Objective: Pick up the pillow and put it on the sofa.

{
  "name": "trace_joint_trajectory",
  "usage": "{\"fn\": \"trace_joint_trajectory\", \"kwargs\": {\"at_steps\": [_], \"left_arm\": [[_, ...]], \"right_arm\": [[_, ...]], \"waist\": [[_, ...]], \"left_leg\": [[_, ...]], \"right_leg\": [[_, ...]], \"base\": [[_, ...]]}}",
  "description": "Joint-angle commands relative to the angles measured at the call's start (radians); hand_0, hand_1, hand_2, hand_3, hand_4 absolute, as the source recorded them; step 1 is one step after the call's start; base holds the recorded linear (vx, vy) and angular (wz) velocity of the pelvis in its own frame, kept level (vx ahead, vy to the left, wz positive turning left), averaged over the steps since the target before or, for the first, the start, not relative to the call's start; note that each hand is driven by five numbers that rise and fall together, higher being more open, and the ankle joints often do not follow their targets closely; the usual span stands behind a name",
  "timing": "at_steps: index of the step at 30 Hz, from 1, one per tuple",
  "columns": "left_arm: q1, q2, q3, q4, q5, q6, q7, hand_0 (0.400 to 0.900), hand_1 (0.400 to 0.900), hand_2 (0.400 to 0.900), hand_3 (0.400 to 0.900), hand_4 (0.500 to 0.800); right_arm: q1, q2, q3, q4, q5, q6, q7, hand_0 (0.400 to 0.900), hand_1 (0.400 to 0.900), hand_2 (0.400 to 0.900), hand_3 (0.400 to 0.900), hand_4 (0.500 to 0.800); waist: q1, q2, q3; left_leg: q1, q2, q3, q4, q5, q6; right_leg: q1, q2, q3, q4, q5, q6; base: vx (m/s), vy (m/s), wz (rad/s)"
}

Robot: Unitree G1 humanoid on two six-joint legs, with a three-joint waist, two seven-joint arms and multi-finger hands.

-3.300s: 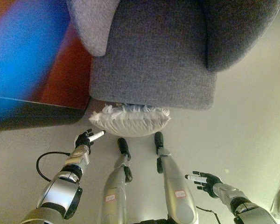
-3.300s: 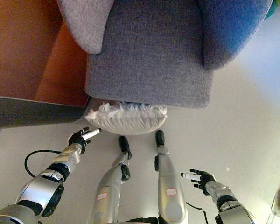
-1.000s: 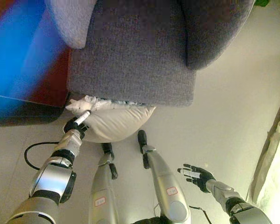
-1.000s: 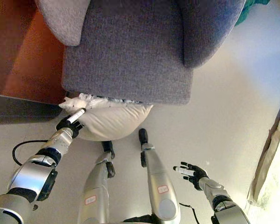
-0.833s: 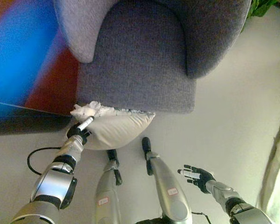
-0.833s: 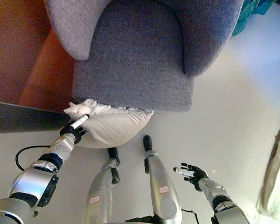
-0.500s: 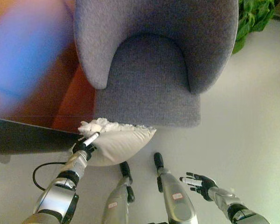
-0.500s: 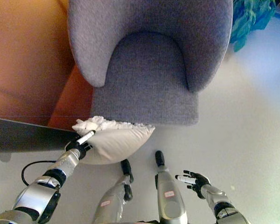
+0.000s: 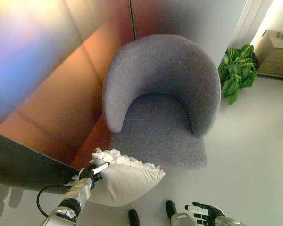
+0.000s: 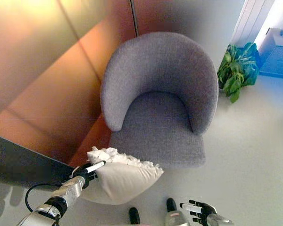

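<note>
A cream pillow with a frilled edge (image 9: pixel 127 181) hangs in front of the grey round-backed sofa chair (image 9: pixel 160 113), just below its seat's front edge. My left hand (image 9: pixel 90 172) is shut on the pillow's left corner and holds it off the floor; it also shows in the right eye view (image 10: pixel 85 173). My right hand (image 9: pixel 205 212) is open, fingers spread, low at the bottom right over the floor, holding nothing.
A brown wood-panelled wall (image 9: pixel 52 94) runs along the left behind the chair. A dark panel (image 9: pixel 23 165) stands at the lower left. A green potted plant (image 9: pixel 236 73) and a low cabinet (image 9: pixel 276 54) stand at the upper right. Pale floor lies to the right.
The camera has tilted up, so the whole chair and plant show now. My left hand took the pillow's corner and lifted it off the floor. The right hand stays open.
</note>
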Motion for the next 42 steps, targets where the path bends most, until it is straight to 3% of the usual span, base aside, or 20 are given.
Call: {"fn": "trace_joint_trajectory", "kwargs": {"at_steps": [1,4,7,13,16,20,27,34,42], "left_arm": [[-0.179,0.164,0.012,-0.115,0.144,-0.083,-0.077,0.4,0.4,0.4,0.4,0.5],[-0.293,0.295,-0.026,-0.164,0.169,-0.046,-0.182,0.4,0.4,0.4,0.4,0.5],[-0.379,0.379,-0.051,-0.205,0.182,-0.012,-0.254,0.4,0.4,0.4,0.4,0.5],[-0.597,0.494,-0.156,-0.193,0.261,0.09,-0.351,0.4,0.4,0.4,0.4,0.5],[-0.704,0.519,-0.203,-0.149,0.271,0.14,-0.348,0.4,0.4,0.4,0.4,0.5],[-0.788,0.532,-0.243,-0.109,0.292,0.172,-0.328,0.4,0.4,0.4,0.4,0.5],[-0.872,0.53,-0.285,-0.115,0.294,0.165,-0.287,0.4,0.4,0.4,0.4,0.5],[-0.914,0.477,-0.317,-0.145,0.298,0.2,-0.254,0.4,0.4,0.4,0.4,0.5],[-0.938,0.429,-0.327,-0.168,0.219,0.226,-0.197,0.4,0.4,0.4,0.4,0.5]], "right_arm": [[0.039,-0.017,0.003,0.032,0.016,0.017,-0.01,0.9,0.9,0.9,0.9,0.8],[0.039,-0.035,-0.003,0.025,0.059,0.035,-0.023,0.9,0.9,0.9,0.9,0.8],[0.048,-0.049,-0.03,0.037,0.068,0.042,-0.021,0.9,0.9,0.9,0.9,0.8],[0.069,-0.06,-0.056,0.076,0.11,0.049,-0.025,0.9,0.9,0.9,0.9,0.8],[0.08,-0.054,-0.061,0.083,0.141,0.047,-0.036,0.9,0.9,0.9,0.9,0.8],[0.096,-0.049,-0.071,0.098,0.162,0.033,-0.044,0.9,0.9,0.9,0.9,0.8],[0.126,-0.031,-0.085,0.113,0.186,0.018,-0.046,0.9,0.9,0.9,0.9,0.8],[0.138,-0.018,-0.087,0.128,0.21,0.017,-0.042,0.9,0.9,0.9,0.9,0.8],[0.174,0.003,-0.09,0.154,0.215,0.001,-0.042,0.9,0.9,0.9,0.9,0.8]], "waist": [[0.022,-0.014,-0.081],[0.016,0.001,-0.093],[0.01,0.012,-0.101],[-0.014,0.036,-0.116],[-0.033,0.047,-0.125],[-0.056,0.061,-0.125],[-0.09,0.071,-0.126],[-0.128,0.087,-0.134],[-0.173,0.103,-0.137]], "left_leg": [[0.035,-0.104,0.024,0.044,-0.114,0.002],[0.057,-0.103,0.035,0.044,-0.117,-0.001],[0.071,-0.101,0.038,0.041,-0.116,-0.004],[0.089,-0.098,0.047,0.039,-0.118,-0.006],[0.095,-0.1,0.056,0.037,-0.119,-0.006],[0.094,-0.1,0.069,0.038,-0.12,-0.006],[0.095,-0.095,0.093,0.042,-0.122,-0.006],[0.1,-0.088,0.12,0.045,-0.126,-0.004],[0.104,-0.082,0.145,0.048,-0.131,-0.002]], "right_leg": [[-0.003,-0.025,-0.045,0.065,-0.063,0.064],[0.019,-0.03,-0.058,0.057,-0.06,0.07],[0.032,-0.032,-0.063,0.051,-0.055,0.073],[0.045,-0.03,-0.059,0.048,-0.052,0.082],[0.044,-0.027,-0.047,0.043,-0.048,0.088],[0.037,-0.024,-0.029,0.039,-0.042,0.094],[0.028,-0.011,0.005,0.037,-0.037,0.101],[0.018,0.005,0.037,0.042,-0.041,0.101],[0.008,0.022,0.08,0.036,-0.034,0.105]], "base": [[0.0,0.001,0.04],[0.01,-0.004,0.01],[0.04,-0.014,0.05],[0.05,-0.024,0.03],[0.06,-0.051,-0.14],[0.04,-0.032,-0.21],[0.04,-0.051,-0.16],[0.07,-0.061,-0.18],[0.08,-0.045,-0.19]]}}
